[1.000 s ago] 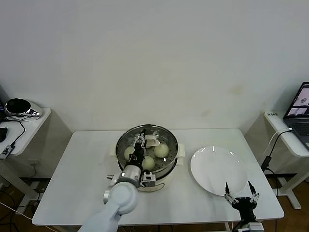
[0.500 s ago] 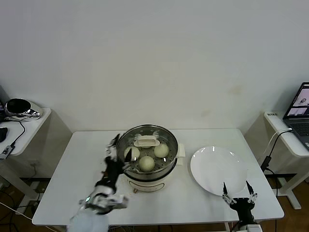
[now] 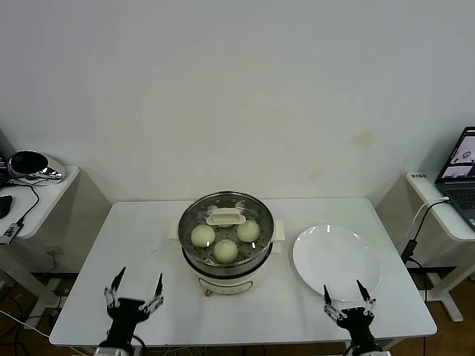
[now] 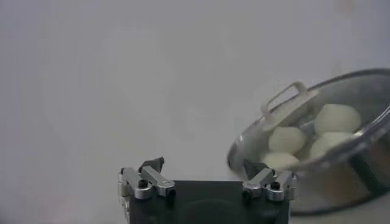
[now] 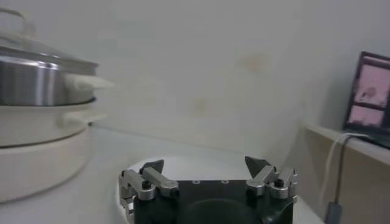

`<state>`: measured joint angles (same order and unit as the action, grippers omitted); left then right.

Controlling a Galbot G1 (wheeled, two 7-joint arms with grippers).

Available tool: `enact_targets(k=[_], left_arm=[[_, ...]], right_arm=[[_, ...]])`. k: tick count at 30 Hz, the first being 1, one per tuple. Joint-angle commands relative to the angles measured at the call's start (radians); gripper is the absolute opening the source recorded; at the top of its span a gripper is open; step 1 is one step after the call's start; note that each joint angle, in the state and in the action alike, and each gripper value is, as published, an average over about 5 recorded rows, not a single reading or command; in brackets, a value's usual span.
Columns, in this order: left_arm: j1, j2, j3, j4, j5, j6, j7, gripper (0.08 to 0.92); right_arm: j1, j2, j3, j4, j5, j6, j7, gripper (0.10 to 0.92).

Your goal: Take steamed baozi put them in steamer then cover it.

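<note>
The steamer [image 3: 223, 278] stands at the table's middle, a shiny steel pot on a cream-white base. Three baozi [image 3: 225, 250] show inside through the clear glass cover [image 3: 225, 216], which sits on the pot with its cream bar handle up. My left gripper [image 3: 134, 291] is open and empty at the table's front left edge, apart from the pot. My right gripper [image 3: 347, 301] is open and empty at the front right edge, by the plate. The left wrist view shows the covered steamer [image 4: 341, 182] and baozi [image 4: 286, 139]; the right wrist view shows the steamer [image 5: 36, 122] from the side.
A flat white plate [image 3: 335, 261] lies right of the steamer, empty. A side table with a shiny helmet-like object [image 3: 30, 165] stands far left. A laptop [image 3: 460, 167] sits on a desk far right.
My left arm let go of the cover on the steamer and drew back from the pot to the table's front left edge. The right gripper shifted slightly left.
</note>
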<state>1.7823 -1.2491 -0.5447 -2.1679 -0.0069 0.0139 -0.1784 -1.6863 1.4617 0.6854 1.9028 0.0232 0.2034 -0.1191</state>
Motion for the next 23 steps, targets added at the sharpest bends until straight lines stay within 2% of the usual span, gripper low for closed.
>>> enact_targets(k=[1, 11, 23], left_arm=[[0.171, -0.069, -0.07, 0.11, -0.312, -0.156, -0.01, 0.823], [0.167, -0.067, -0.069, 0.108, -0.267, -0.123, 0.036, 0.823], [0.142, -0.077, -0.068, 0.128, -0.251, -0.128, 0.038, 0.823]], right_arm=[[-0.069, -0.057, -0.085, 0.025, 0.052, 0.002, 0.01, 0.823], [-0.088, -0.057, -0.089, 0.055, 0.087, -0.05, 0.014, 0.823], [-0.109, -0.048, -0.084, 0.112, 0.087, -0.086, 0.018, 0.823]])
